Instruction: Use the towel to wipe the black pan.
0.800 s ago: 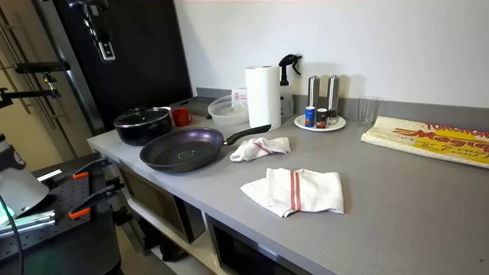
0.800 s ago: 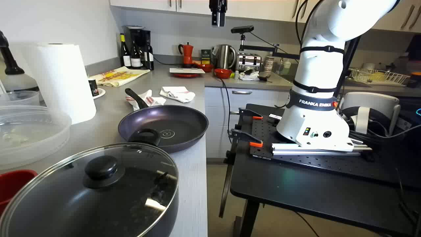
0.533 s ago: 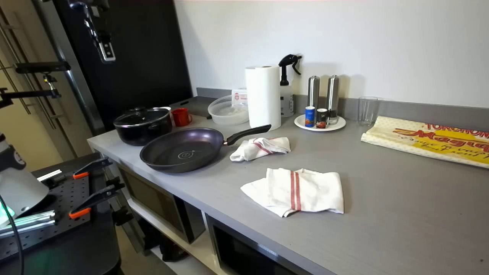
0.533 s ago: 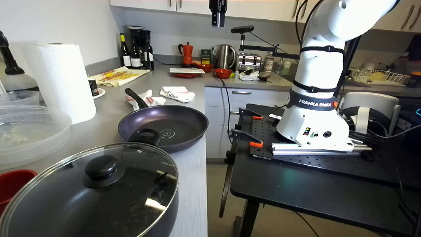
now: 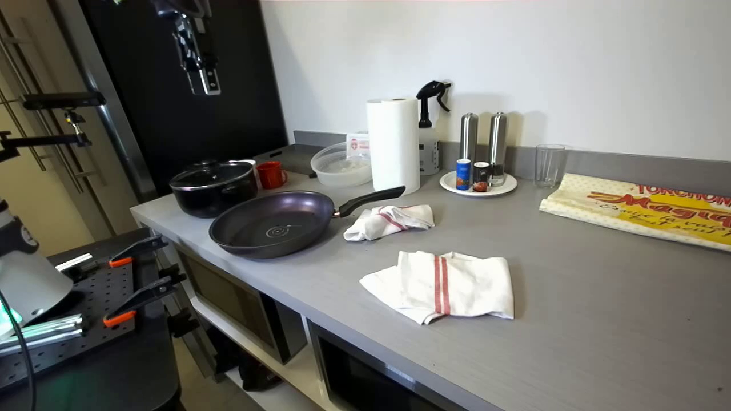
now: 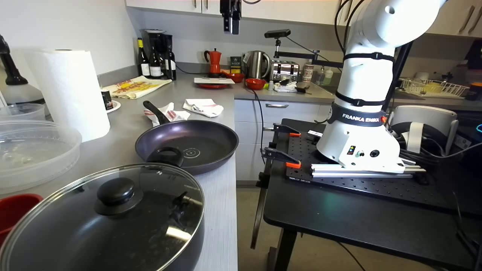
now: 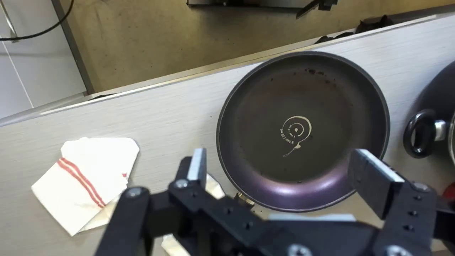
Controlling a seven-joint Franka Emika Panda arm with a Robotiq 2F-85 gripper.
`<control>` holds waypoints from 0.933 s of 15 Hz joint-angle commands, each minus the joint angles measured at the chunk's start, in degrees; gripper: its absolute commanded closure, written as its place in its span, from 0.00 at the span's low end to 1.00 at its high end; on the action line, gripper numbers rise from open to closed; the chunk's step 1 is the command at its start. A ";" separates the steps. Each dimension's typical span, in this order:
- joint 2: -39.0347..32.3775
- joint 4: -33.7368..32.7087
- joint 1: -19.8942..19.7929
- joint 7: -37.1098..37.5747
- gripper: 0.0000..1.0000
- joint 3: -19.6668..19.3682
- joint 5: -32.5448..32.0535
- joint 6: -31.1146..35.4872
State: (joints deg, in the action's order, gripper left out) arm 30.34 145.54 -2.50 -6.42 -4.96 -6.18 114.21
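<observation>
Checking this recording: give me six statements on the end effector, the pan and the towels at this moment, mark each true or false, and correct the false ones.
1. The end effector is open. True.
2. The small towel lies on the counter. True.
3. The end effector is gripping the small towel. False: it holds nothing and is raised clear of the counter in both exterior views.
4. Dark specks show inside the pan. True.
5. The pan is covered. False: it is uncovered; the lid sits on the pot.
6. Only one towel is on the counter. False: the large towel lies there too.
</observation>
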 commanded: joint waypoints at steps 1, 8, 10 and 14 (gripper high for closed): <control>-12.16 -9.51 -0.06 -4.12 0.00 -3.08 2.64 0.98; -31.96 -24.80 -1.76 -7.52 0.00 -4.27 5.52 5.06; -37.71 -29.62 -2.55 -7.59 0.00 -3.93 6.38 6.09; -47.46 -38.31 -4.31 -7.77 0.00 -2.53 8.19 7.75</control>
State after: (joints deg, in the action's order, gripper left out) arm -9.44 115.27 -5.08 -12.64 -8.97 -0.82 122.00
